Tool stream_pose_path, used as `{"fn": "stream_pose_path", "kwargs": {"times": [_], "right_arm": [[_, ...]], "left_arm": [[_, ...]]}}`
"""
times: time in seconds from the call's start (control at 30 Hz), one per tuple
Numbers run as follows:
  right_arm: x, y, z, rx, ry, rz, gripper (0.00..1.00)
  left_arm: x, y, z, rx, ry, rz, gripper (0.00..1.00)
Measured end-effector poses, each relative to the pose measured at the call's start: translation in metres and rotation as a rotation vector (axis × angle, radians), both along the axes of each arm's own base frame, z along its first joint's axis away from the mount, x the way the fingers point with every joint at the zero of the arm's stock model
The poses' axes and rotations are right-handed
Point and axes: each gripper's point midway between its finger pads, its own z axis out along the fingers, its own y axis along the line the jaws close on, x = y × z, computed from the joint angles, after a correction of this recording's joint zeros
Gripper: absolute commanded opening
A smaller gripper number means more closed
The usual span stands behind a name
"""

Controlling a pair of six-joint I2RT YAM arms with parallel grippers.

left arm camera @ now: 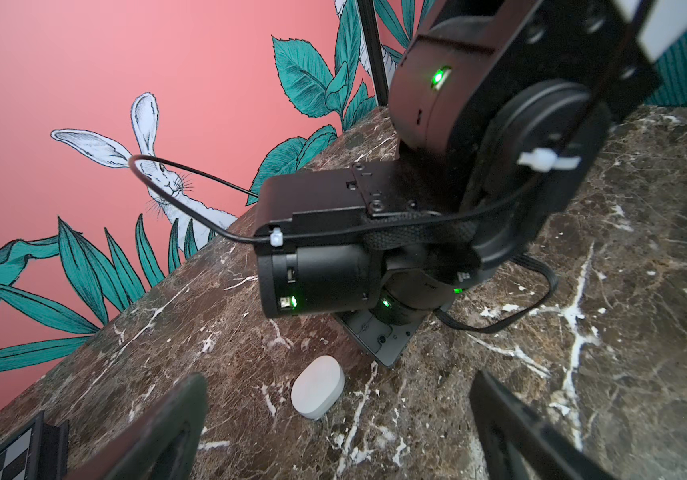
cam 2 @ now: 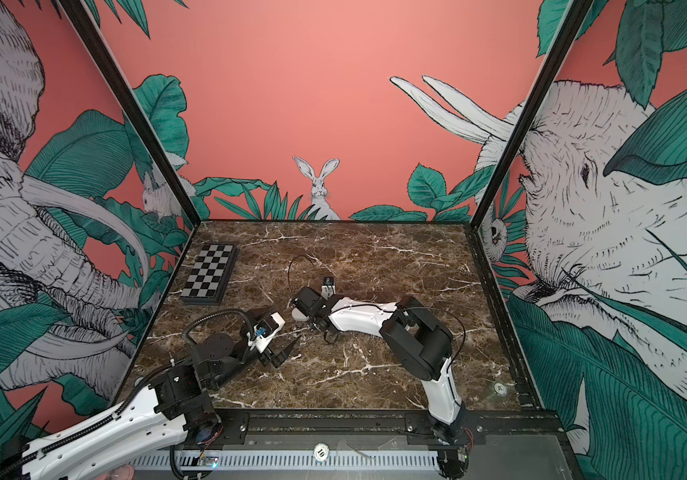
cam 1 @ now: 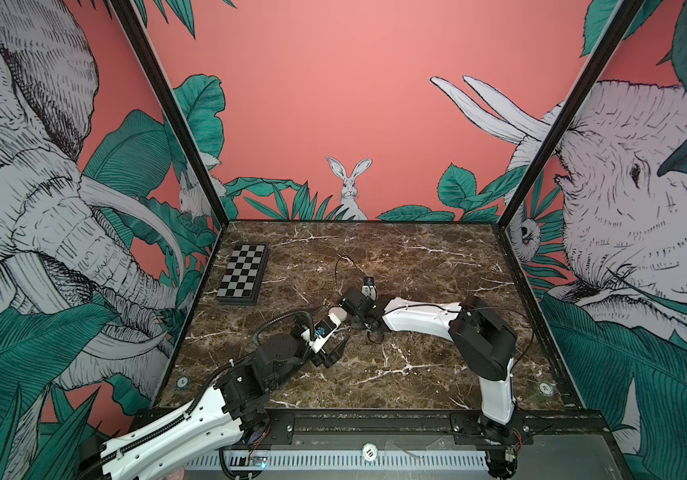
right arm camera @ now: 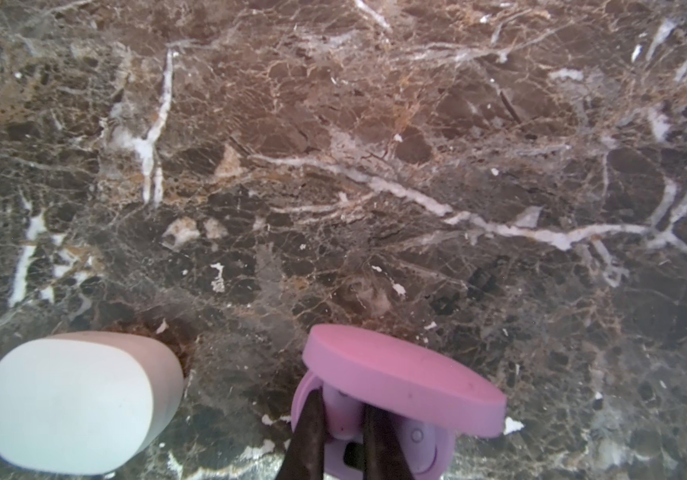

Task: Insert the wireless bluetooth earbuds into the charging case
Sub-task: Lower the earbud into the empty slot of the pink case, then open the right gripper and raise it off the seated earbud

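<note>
Closest to the lens in the right wrist view, the right gripper has its two dark fingers drawn narrow around one lilac earbud. The bud sits in the base of the single lilac case, whose lid stands hinged up. A small round lilac form next to that bud could be a second one, but I cannot tell. Near the lilac case but not touching it lies one white case, closed, flat on the brown marble table. In both top views only the white case shows, because the right wrist covers the lilac one. The left gripper is spread wide and holds nothing, and the white case lies just ahead of it, untouched. One folded chessboard rests at the far left of the table, well apart from both cases.
</note>
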Motion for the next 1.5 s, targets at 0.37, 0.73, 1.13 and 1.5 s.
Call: {"fn": "stream_pose_path", "kwargs": {"times": [0.37, 0.73, 1.13, 1.5], "right_arm": [[0.0, 0.0, 0.0, 0.0, 0.0, 0.0, 0.13], [-0.001, 0.001, 0.0, 0.005, 0.005, 0.002, 0.23], [-0.003, 0.004, 0.003, 0.023, 0.018, 0.013, 0.25], [-0.006, 0.01, 0.021, 0.072, 0.014, 0.045, 0.45]], "left_arm": [[0.0, 0.0, 0.0, 0.0, 0.0, 0.0, 0.99], [0.0, 0.0, 0.0, 0.0, 0.0, 0.0, 0.99], [0.001, -0.001, -0.003, 0.009, 0.006, 0.0, 0.99], [0.001, -0.002, -0.005, 0.015, 0.01, 0.0, 0.99]]}}
